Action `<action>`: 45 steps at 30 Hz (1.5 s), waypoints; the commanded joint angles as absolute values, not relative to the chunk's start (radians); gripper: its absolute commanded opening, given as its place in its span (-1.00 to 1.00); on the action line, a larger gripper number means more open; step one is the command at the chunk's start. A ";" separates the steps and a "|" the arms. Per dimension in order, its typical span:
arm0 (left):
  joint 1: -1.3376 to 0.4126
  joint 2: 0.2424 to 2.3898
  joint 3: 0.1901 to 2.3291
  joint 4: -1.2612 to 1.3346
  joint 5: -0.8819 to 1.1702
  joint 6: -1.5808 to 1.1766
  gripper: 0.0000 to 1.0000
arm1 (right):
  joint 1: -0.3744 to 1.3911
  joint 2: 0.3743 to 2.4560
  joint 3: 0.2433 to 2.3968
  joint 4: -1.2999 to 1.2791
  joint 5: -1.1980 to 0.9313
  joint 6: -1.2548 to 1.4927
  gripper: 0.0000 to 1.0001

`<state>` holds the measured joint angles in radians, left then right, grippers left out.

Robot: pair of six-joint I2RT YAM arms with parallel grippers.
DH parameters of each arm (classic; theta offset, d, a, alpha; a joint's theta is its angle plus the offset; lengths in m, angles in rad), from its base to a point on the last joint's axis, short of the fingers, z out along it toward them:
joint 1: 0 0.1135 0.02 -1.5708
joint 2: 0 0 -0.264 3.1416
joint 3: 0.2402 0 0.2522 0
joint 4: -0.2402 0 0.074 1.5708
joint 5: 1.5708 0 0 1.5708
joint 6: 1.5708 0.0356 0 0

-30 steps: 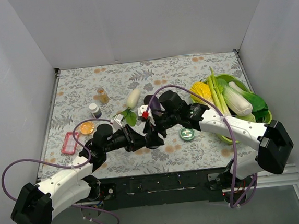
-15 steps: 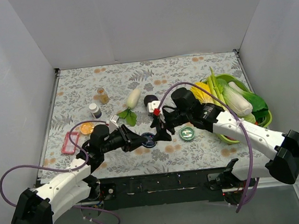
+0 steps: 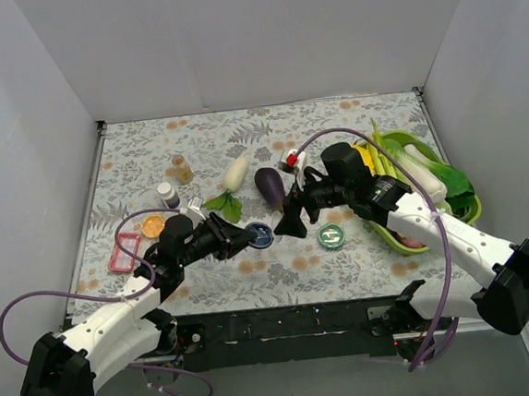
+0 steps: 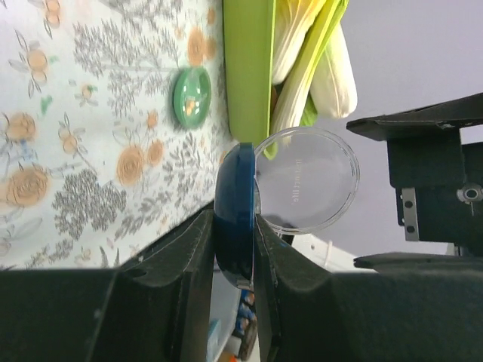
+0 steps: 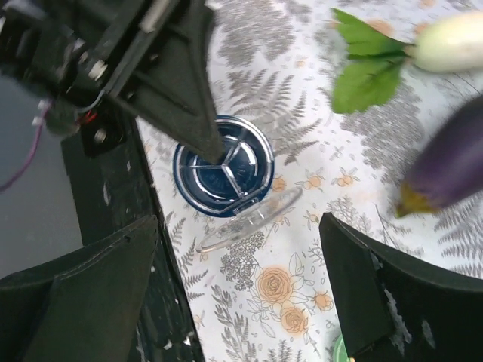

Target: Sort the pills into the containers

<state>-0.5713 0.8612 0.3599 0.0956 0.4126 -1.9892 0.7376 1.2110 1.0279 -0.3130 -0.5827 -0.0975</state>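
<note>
My left gripper [image 4: 235, 253] is shut on the rim of a round blue tin [image 4: 235, 207], one of the containers. The tin's clear lid [image 4: 306, 181] hangs open beside it. From above, the tin [image 3: 259, 235] sits just off the left gripper [image 3: 247, 239]. The right wrist view shows the blue tin [image 5: 224, 164] divided into three compartments, its clear lid [image 5: 253, 219] tilted off the near side. My right gripper [image 3: 294, 223] hovers just right of the tin, open and holding nothing. A green-topped tin [image 3: 331, 237] lies to the right. The pills are out of view.
An amber bottle [image 3: 181, 169], a small white-capped bottle [image 3: 168, 194], an orange round tin [image 3: 154, 226] and a pink frame [image 3: 123, 251] lie at the left. A purple eggplant [image 3: 269, 186] and white radish [image 3: 235, 173] lie behind the tin. The lime-green vegetable tray [image 3: 415, 244] stands at the right.
My right gripper has pulled back up and to the right from the blue tin and opened wide. The tin's clear lid now stands open. The left gripper keeps its hold.
</note>
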 commanded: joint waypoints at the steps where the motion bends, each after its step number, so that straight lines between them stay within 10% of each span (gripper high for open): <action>1: -0.569 0.879 0.411 0.138 0.264 -1.950 -1.00 | 0.733 1.218 1.086 -0.253 -0.306 0.245 0.91; 17: -0.580 0.864 0.373 0.195 0.117 -1.990 -1.00 | 0.824 1.390 1.140 -0.248 -0.012 0.331 0.62; 33: -0.612 0.835 0.387 0.069 0.037 -2.045 -0.99 | 0.844 1.444 1.138 -0.160 -0.034 0.288 -0.68; 45: -0.611 0.729 0.345 0.007 0.132 -2.004 0.41 | 0.836 1.379 1.025 -0.077 -0.026 0.209 -0.93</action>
